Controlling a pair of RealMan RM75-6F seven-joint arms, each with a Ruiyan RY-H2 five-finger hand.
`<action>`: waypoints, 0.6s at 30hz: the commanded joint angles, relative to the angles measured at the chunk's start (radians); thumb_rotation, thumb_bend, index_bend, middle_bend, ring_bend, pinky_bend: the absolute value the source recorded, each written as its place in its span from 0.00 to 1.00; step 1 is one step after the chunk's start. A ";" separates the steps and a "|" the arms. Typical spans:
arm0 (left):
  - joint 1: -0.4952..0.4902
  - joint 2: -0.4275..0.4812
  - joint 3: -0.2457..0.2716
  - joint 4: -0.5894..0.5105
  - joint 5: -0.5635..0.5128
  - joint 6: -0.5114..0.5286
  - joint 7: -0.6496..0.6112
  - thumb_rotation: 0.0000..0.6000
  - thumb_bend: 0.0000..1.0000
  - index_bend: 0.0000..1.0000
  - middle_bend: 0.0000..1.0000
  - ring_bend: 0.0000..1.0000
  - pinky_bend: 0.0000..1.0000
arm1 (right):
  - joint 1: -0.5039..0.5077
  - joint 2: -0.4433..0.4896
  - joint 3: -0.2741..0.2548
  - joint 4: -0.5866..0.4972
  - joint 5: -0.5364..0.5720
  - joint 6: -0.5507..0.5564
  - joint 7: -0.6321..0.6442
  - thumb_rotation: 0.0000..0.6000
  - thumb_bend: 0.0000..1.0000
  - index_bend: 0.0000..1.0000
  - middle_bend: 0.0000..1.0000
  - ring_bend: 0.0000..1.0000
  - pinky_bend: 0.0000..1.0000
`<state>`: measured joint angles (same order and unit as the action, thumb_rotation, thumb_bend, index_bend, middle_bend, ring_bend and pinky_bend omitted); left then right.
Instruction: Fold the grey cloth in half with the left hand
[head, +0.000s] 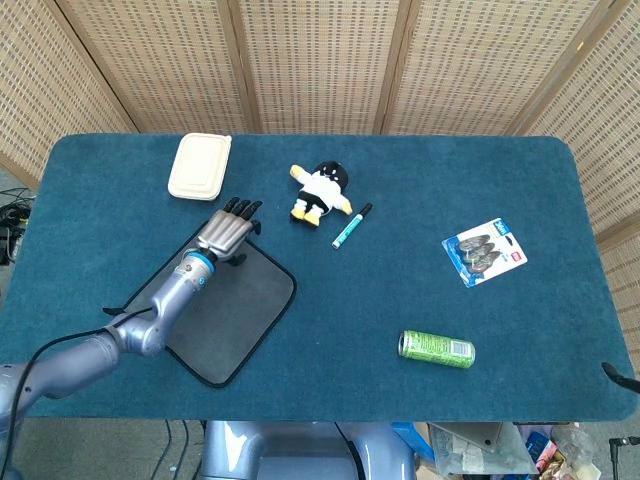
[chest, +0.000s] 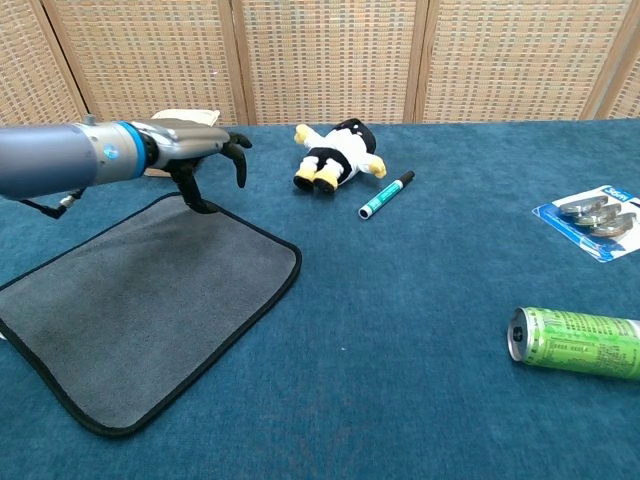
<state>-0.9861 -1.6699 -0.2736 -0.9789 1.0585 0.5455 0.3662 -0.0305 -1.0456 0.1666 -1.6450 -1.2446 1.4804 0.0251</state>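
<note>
left hand (chest: 200, 150) hovers, fingers spread, over the flat grey cloth's (chest: 140, 300) far corner.

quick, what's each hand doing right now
Left hand: open, fingers apart, holding nothing, over the far corner of the grey cloth.
Right hand: barely in sight at the right edge of the head view, so whether it's open or holding anything cannot be told.

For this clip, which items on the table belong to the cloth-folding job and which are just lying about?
Part of the job:
grey cloth
left hand, over the cloth's far corner, holding nothing

Lying about:
beige container
plush toy
marker
blister pack
green can
</note>
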 joint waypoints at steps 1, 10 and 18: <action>-0.037 -0.052 0.010 0.068 -0.031 -0.030 0.011 1.00 0.34 0.33 0.00 0.00 0.00 | 0.001 0.001 0.002 0.002 0.005 -0.003 0.001 1.00 0.00 0.00 0.00 0.00 0.00; -0.087 -0.143 0.022 0.192 -0.044 -0.065 -0.010 1.00 0.34 0.33 0.00 0.00 0.00 | 0.005 -0.001 0.002 0.006 0.015 -0.015 -0.004 1.00 0.00 0.00 0.00 0.00 0.00; -0.125 -0.179 0.037 0.259 -0.043 -0.097 -0.010 1.00 0.34 0.33 0.00 0.00 0.00 | 0.009 -0.003 0.005 0.012 0.030 -0.023 -0.005 1.00 0.00 0.00 0.00 0.00 0.00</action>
<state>-1.1083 -1.8467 -0.2398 -0.7240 1.0167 0.4513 0.3543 -0.0220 -1.0483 0.1719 -1.6333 -1.2147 1.4572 0.0202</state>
